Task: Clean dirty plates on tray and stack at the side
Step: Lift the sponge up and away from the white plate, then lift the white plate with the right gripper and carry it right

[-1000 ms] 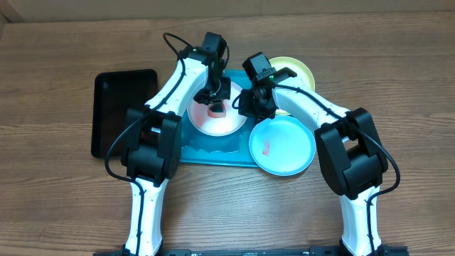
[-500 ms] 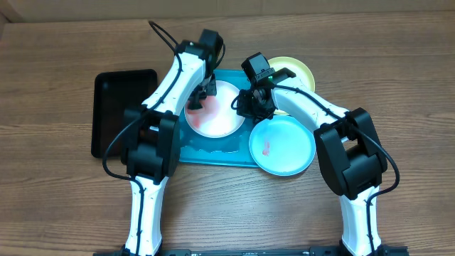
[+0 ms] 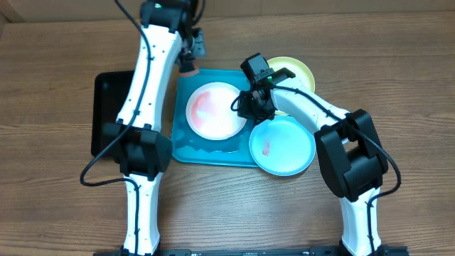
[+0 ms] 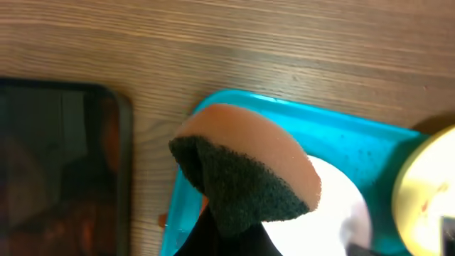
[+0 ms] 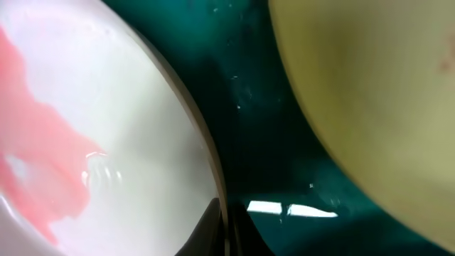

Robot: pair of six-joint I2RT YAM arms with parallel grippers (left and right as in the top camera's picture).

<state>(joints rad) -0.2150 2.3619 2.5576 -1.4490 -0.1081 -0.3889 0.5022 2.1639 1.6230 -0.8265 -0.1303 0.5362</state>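
Note:
The turquoise tray (image 3: 186,146) lies mid-table. A white plate (image 3: 215,110) smeared red lies on it. My right gripper (image 3: 246,107) is shut on this plate's right rim; the right wrist view shows the rim (image 5: 213,178) pinched between the fingertips (image 5: 226,231). My left gripper (image 3: 190,55) is raised over the tray's far left corner, shut on a sponge (image 4: 242,160) with an orange top and dark green scrub face. A light-blue plate (image 3: 282,146) with a red spot overlaps the tray's right edge. A pale yellow plate (image 3: 297,71) lies at the tray's far right corner.
A black tray (image 3: 114,107) lies left of the turquoise tray, also in the left wrist view (image 4: 57,163). The left wrist view shows the tray's corner (image 4: 334,131) and bare wood beyond. The right wrist view shows wet tray surface (image 5: 263,142) between the white and yellow plates (image 5: 377,92).
My left gripper has lifted the sponge off the white plate and moved back and left, past the tray's far left corner. The right gripper has stayed on the plate's rim.

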